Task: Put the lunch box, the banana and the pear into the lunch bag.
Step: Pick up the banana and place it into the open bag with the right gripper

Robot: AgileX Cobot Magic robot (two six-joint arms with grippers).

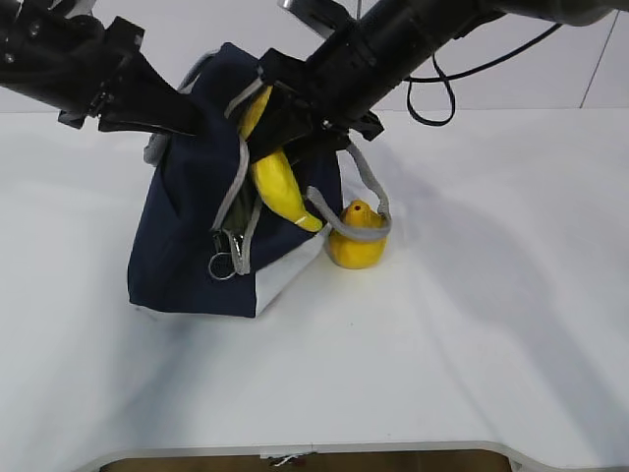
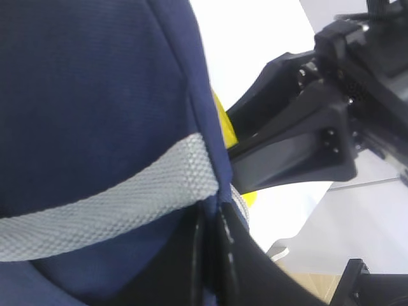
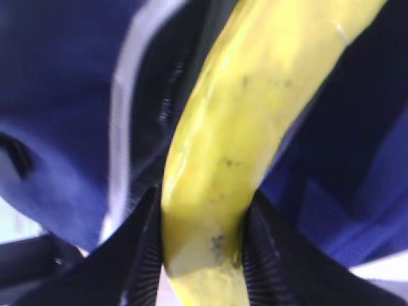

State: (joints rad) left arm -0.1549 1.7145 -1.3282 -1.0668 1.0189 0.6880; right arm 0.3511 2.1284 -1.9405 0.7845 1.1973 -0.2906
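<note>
The navy lunch bag (image 1: 192,231) stands tilted on the white table, its zipped mouth gaping toward the right. My left gripper (image 1: 192,116) is shut on the bag's top fabric edge (image 2: 213,220) beside a grey handle (image 2: 127,204). The banana (image 1: 280,182) slants down through the opening, and its lower tip pokes out over the bag's side. My right gripper (image 1: 280,103) is shut on the banana's middle. The pear (image 1: 356,241) sits on the table just right of the bag, ringed by a grey handle loop (image 1: 369,202). The lunch box is hidden; only a dull green strip shows inside the opening.
A metal ring pull (image 1: 222,265) hangs from the zipper at the bag's front. The table's front edge (image 1: 295,450) runs along the bottom. A black cable (image 1: 442,93) hangs off the right arm behind the bag.
</note>
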